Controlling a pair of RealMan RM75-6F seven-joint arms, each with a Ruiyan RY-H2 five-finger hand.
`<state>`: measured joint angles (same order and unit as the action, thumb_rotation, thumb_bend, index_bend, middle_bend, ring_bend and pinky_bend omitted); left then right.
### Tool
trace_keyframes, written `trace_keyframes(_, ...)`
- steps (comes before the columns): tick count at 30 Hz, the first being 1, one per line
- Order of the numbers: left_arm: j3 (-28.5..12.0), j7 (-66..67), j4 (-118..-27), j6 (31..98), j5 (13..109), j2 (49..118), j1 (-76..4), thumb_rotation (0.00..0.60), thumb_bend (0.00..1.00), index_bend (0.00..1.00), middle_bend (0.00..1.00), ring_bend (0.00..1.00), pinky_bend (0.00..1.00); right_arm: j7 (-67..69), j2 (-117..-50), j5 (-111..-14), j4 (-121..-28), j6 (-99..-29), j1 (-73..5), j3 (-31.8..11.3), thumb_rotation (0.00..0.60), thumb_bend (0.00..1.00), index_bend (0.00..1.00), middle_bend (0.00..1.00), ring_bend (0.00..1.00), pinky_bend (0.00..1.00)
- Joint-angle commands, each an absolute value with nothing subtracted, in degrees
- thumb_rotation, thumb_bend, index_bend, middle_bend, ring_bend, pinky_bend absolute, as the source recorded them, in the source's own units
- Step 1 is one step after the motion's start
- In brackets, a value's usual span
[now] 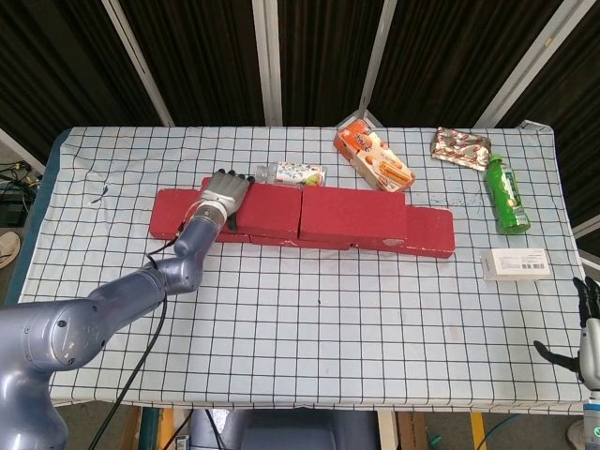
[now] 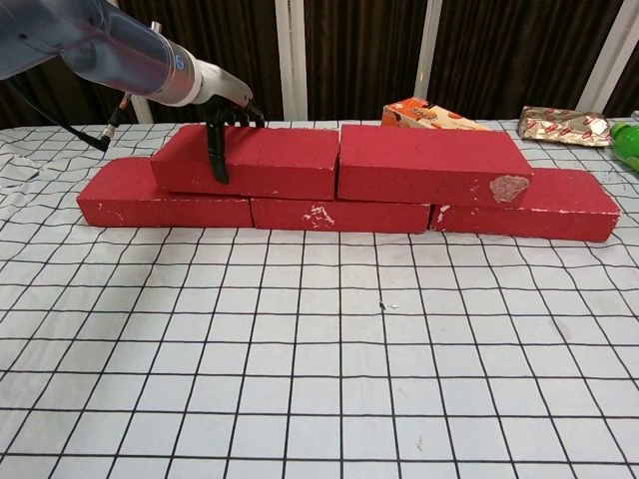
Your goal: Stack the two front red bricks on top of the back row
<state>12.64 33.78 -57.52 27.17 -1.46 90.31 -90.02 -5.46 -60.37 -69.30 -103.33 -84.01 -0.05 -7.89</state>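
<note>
both upper red bricks already sit on the back row (image 2: 339, 213), which runs across the middle of the tabletop (image 1: 309, 328) nearer its far edge. the left upper brick (image 2: 255, 160) and the right upper brick (image 2: 429, 165) meet end to end, each bridging a joint in the three bricks below, so the courses overlap like real brickwork.

the left hand (image 1: 223, 192) grips the left upper brick near its left end: its fingers lie over the top toward the far edge, and in the chest view a dark thumb (image 2: 215, 155) runs down the front face. that pinch across the brick's depth looks meant to slide or square it against its neighbour; the stacking seems all but done, with only letting go left.

the right hand (image 1: 586, 328) hangs off the near right corner of the tabletop, empty, fingers apart, well away from the bricks.

behind the row lie a clear bottle with a printed label, an orange snack box (image 1: 373, 157), a foil packet (image 1: 459, 147) and a green bottle (image 1: 506, 195); a white box (image 1: 516, 263) sits by the right edge.
</note>
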Motion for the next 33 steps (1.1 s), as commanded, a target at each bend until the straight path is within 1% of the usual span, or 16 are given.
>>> trace_keyframes(1, 12.78, 34.28, -57.61, 27.28, -2.17, 90.36, -90.28, 0.600, 0.09, 0.13, 0.14, 0.06, 0.10, -5.48, -60.33, -69.25, -103.39, -83.97, -0.04, -7.88, 0.600, 0.17, 0.00, 0.00, 0.00, 0.00)
trace_keyframes(6, 12.84, 35.07, -58.02, 27.68, -3.23, 90.26, -90.65, 0.600, 0.05, 0.09, 0.08, 0.00, 0.09, -5.56, -60.28, -69.19, -103.50, -84.01, -0.02, -7.88, 0.600, 0.17, 0.00, 0.00, 0.00, 0.00)
trace_keyframes(13, 12.95, 36.25, -58.83, 28.46, -4.29, 89.99, -91.12, 0.600, 0.02, 0.05, 0.04, 0.00, 0.08, -5.90, -60.20, -68.85, -103.72, -83.96, -0.01, -7.87, 0.600, 0.17, 0.00, 0.00, 0.00, 0.00)
trace_keyframes(24, 13.10, 38.69, -61.64, 29.99, -7.03, 88.36, -92.39, 0.600, 0.01, 0.01, 0.01, 0.00, 0.08, -6.40, -60.06, -68.39, -104.03, -83.86, -0.04, -7.88, 0.600, 0.17, 0.00, 0.00, 0.00, 0.00)
trace_keyframes(30, 12.85, 40.21, -67.23, 32.82, -8.39, 84.24, -94.18, 0.600, 0.00, 0.00, 0.00, 0.00, 0.08, -6.53, -59.99, -68.36, -104.19, -83.79, -0.05, -7.81, 0.600, 0.17, 0.00, 0.00, 0.00, 0.00)
trace_keyframes(32, 12.40, 40.17, -70.39, 34.39, -8.69, 81.68, -94.75, 0.600, 0.00, 0.00, 0.00, 0.00, 0.08, -6.46, -59.97, -68.58, -104.16, -83.64, -0.11, -7.70, 0.600, 0.17, 0.00, 0.00, 0.00, 0.00)
trace_keyframes(33, 11.79, 39.71, -73.39, 35.47, -8.65, 79.11, -95.04, 0.600, 0.00, 0.00, 0.00, 0.00, 0.08, -6.38, -59.98, -68.85, -104.07, -83.55, -0.17, -7.62, 0.600, 0.17, 0.00, 0.00, 0.00, 0.00)
